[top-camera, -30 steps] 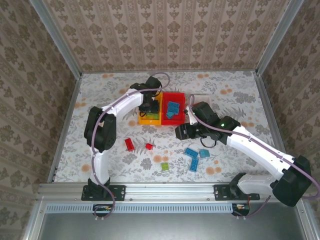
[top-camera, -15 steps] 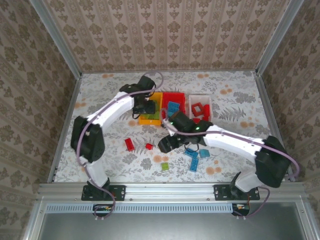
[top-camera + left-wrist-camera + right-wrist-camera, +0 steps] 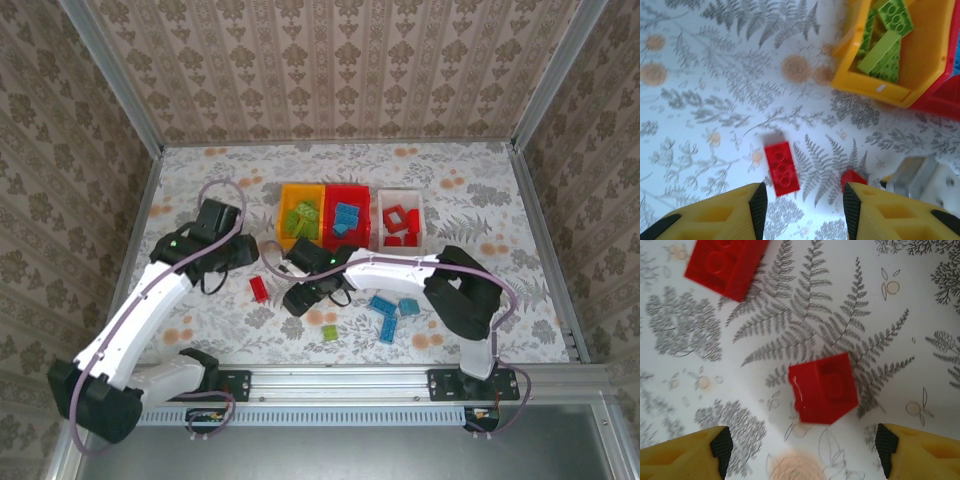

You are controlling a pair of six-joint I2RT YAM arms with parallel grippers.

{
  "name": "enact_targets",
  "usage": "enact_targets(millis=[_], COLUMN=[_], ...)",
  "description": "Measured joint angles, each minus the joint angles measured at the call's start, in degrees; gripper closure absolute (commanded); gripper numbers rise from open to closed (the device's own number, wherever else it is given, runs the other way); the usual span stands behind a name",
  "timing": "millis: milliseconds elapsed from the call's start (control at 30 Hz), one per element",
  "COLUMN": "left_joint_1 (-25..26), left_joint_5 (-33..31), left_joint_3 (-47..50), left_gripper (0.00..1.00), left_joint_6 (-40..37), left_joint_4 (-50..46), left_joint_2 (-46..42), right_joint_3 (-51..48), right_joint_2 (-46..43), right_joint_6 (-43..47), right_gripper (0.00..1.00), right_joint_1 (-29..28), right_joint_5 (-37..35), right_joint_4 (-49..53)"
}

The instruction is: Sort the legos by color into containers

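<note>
Flat white tabletop [image 3: 500,200] printed with ferns and flowers. The right gripper [image 3: 802,452] has its yellow fingers spread wide and empty, just short of a small, blocky red brick [image 3: 825,387]. The left gripper [image 3: 804,207] has its jaws apart and empty near a long studded red brick [image 3: 782,167]. The orange-yellow bin [image 3: 925,50] holds green bricks [image 3: 885,47]. Blue bricks [image 3: 385,305] lie loose.

Both grippers have shifted leftward.
Left gripper [image 3: 802,200] quit the orange-yellow bin [image 3: 927,45] for the long red brick [image 3: 782,167]; right gripper [image 3: 803,446], wider now, straddles the small red brick [image 3: 825,387].
</note>
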State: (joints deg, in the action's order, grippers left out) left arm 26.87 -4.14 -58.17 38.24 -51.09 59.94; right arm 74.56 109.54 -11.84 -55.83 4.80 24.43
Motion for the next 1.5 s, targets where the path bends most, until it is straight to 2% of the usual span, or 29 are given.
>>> enact_targets(millis=[100,300,600,833,967,1100,1267,1367,1500], left_joint_1=[-1.4,-1.9,-1.9,-1.7,2.6,8.5,14.9,17.6,20.1], left_joint_5=[0.0,0.7,2.5,9.7,13.0,14.7,16.0,17.2,18.3], left_joint_3=[2.1,5.0,7.5,8.7,8.6,5.6,-2.0,-6.7,-11.5], left_gripper=[0.53,0.54,0.54,0.55,0.54,0.53,0.51,0.5,0.49], left_joint_6=[1.3,2.8,3.6,2.5,1.2,-0.8,-3.2,-4.7,-7.0], left_joint_4=[-1.2,-1.9,-2.3,3.6,8.9,13.0,19.6,22.7,24.4], left_joint_2=[-3.3,-5.5,-7.2,-2.8,1.7,6.3,12.0,16.3,22.7], right_joint_3=[1.7,5.8,6.0,0.9,-4.1,-11.2,-20.5,-22.1,-21.0], right_joint_2=[2.5,6.2,7.3,0.9,-8.9,-21.0,-33.9,-35.4,-30.8], right_joint_6=[0.7,1.5,1.2,0.8,-0.8,-4.0,-9.3,-11.6,-14.1], right_gripper=[0.29,0.49,0.75,0.77,0.77,0.77,0.75,0.75,0.74], right_joint_1=[-0.2,-0.7,-0.7,-0.3,1.6,7.3,22.0,29.7,34.6], right_joint_5=[-1.4,-3.6,-4.7,-5.6,-6.2,-6.3,-6.2,-6.0,-5.9], right_joint_4=[0.6,1.7,2.0,1.4,1.4,1.4,2.1,3.0,3.3])
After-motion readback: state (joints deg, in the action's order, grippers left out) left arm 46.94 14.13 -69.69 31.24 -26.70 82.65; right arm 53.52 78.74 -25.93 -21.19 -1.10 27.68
